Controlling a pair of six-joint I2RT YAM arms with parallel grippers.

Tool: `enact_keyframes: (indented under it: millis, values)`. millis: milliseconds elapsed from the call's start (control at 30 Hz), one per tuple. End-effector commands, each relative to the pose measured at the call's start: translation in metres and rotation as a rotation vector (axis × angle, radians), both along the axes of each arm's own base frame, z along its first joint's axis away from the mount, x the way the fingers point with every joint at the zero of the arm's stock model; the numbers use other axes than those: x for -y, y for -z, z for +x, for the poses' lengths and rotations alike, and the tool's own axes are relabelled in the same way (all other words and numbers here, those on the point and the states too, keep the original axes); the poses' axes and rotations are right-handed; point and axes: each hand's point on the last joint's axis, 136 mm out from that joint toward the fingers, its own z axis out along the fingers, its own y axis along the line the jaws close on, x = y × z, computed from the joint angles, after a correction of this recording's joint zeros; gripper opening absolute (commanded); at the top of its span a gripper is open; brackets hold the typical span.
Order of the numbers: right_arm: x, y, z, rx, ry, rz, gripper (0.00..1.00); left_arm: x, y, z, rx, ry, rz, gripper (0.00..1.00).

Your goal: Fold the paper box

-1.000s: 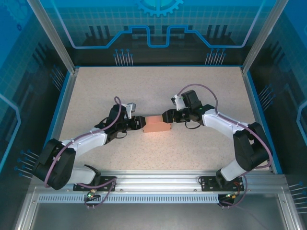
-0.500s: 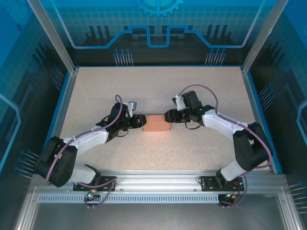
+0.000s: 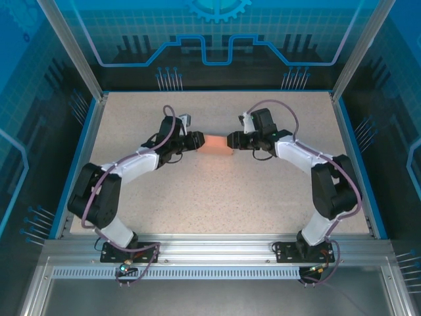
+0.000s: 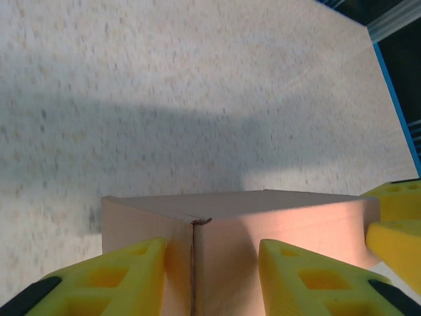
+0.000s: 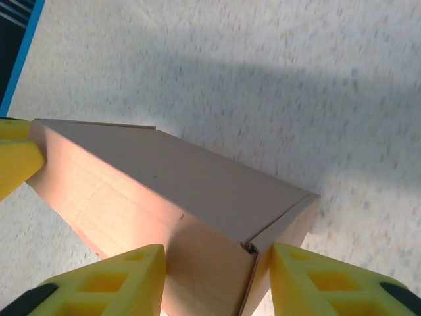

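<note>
Paper box (image 3: 217, 143), a closed salmon block, is over the worktop (image 3: 217, 204) middle, the left tool (image 3: 197, 141) pinching its left end and the right tool (image 3: 231, 141) pinching its right end.

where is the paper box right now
In the top view the paper box is near the middle of the table, held at its ends between the left gripper and right gripper.

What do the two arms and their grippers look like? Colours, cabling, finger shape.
Both the left arm and the right arm have white link shells, black joint housings and a purple-grey cable looped along the outside. The left gripper and right gripper are black-bodied. Their fingers are bright yellow blocks with rectangular recesses and black patches at the base.
</note>
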Motion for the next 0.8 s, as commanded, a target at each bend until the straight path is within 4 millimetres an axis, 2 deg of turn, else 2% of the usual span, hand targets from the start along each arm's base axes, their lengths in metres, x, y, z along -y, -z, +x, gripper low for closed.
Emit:
enact_keyframes:
  millis: [0,100,233,433,767]
  values:
    - [-0.026,-0.026,0.024,0.120,-0.099,0.063,0.47,0.032,-0.018,0.014,0.057,0.122,-0.041,0.42]
    - [-0.024,-0.019,0.038,0.126,-0.095,0.052,0.48,0.037,-0.014,0.026,0.052,0.130,-0.043,0.42]
    - [-0.021,-0.007,0.042,0.129,-0.092,0.039,0.48,0.042,-0.002,0.029,0.028,0.141,-0.051,0.43]
    - [-0.018,0.002,0.030,0.130,-0.096,0.048,0.49,0.041,0.017,0.018,-0.006,0.146,-0.064,0.44]
    - [-0.014,0.013,0.003,0.115,-0.102,0.058,0.55,0.041,0.033,-0.011,-0.036,0.155,-0.080,0.46]
